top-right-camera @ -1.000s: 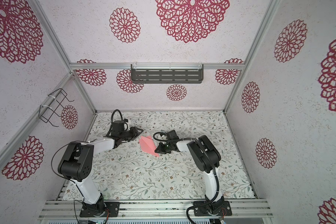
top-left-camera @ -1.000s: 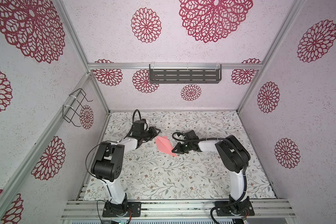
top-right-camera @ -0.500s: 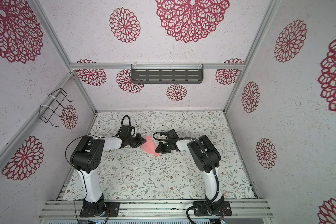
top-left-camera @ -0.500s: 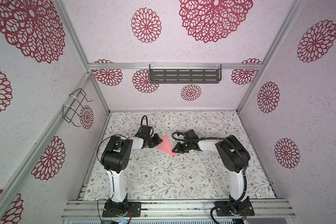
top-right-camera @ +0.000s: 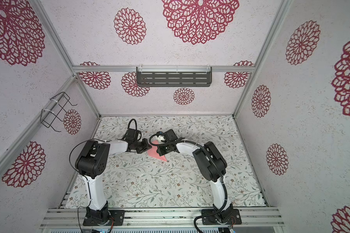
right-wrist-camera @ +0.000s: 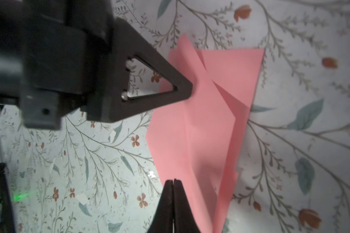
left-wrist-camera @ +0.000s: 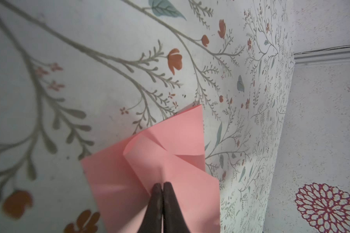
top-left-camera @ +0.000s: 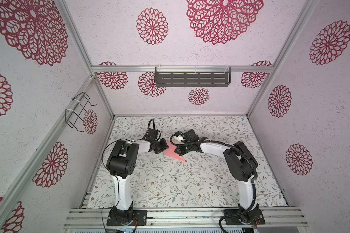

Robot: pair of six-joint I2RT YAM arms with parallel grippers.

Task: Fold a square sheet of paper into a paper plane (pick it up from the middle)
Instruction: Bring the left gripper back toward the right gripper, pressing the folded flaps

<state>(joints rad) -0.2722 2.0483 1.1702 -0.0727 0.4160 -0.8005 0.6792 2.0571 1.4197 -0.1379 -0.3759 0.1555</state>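
Left jaws pinch paper edge, open mat around.

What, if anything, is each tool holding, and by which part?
Left tool pinches the folded pink paper at a raised crease. Right tool is shut at its long edge; hold cannot be told.

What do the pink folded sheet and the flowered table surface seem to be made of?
The pink folded sheet: thin matte paper, judging by its sharp creases and a flap that stands up. The flowered table surface: probably a printed covering, paper or vinyl, smooth and mostly matte; the look does not settle which.
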